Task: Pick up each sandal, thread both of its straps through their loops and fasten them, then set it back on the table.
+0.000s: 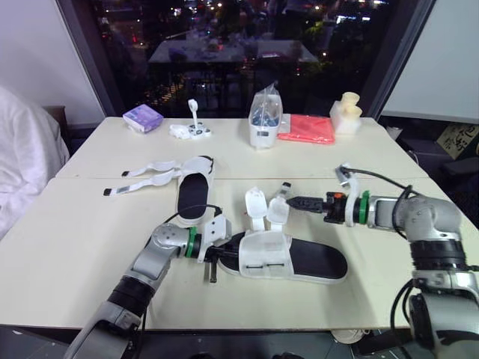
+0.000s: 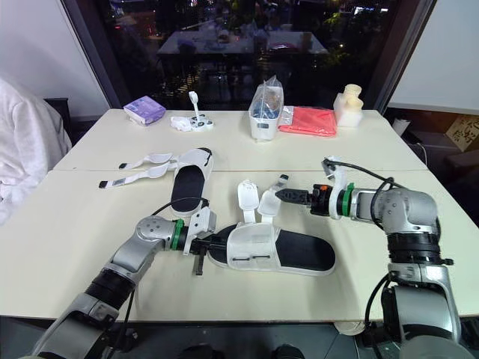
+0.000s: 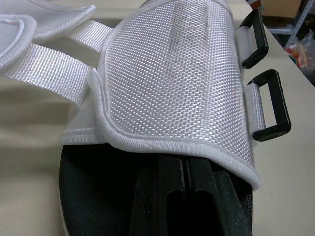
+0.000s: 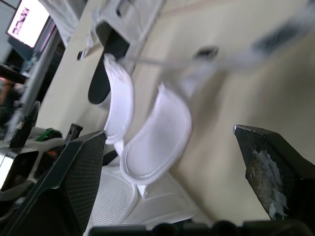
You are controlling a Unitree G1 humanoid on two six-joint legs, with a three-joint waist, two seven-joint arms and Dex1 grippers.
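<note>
Near sandal (image 1: 299, 258) lies flat on table (image 1: 90, 247), front centre, black sole down, white upper (image 1: 266, 250) across its middle. Both its straps (image 1: 256, 206) stand up off the far side, loose. Both black loops (image 3: 274, 105) on the near side are empty.

L gripper (image 1: 221, 254) is at the sandal's left end, pushed in over the insole. Its fingers (image 3: 162, 196) look pressed together, tips hidden under the hem of the upper; can't tell if anything's nipped betw. them. R gripper (image 1: 294, 200) sits just beside the right-hand strap, not touching it, jaws wide, holding nothing.

Far sandal (image 1: 193, 196) lies just beyond the near one. Its loose straps (image 1: 146, 178) are splayed flat to the left, also undone.

Progress, my read: early. 0 of 4 straps threaded or fastened, neither sandal off the table. Left to do: lift, thread + fasten both, set down, then same w/ far sandal.

Surface: two cream tabletops butted together, seam running across. On the back one: purple box (image 1: 142, 117), clear bag (image 1: 264, 112), red cloth (image 1: 307, 129), cream block (image 1: 346, 112).

Room: big dark window (image 1: 224, 45) behind, night lights outside. White fabric heap (image 1: 22, 164) at left edge.
</note>
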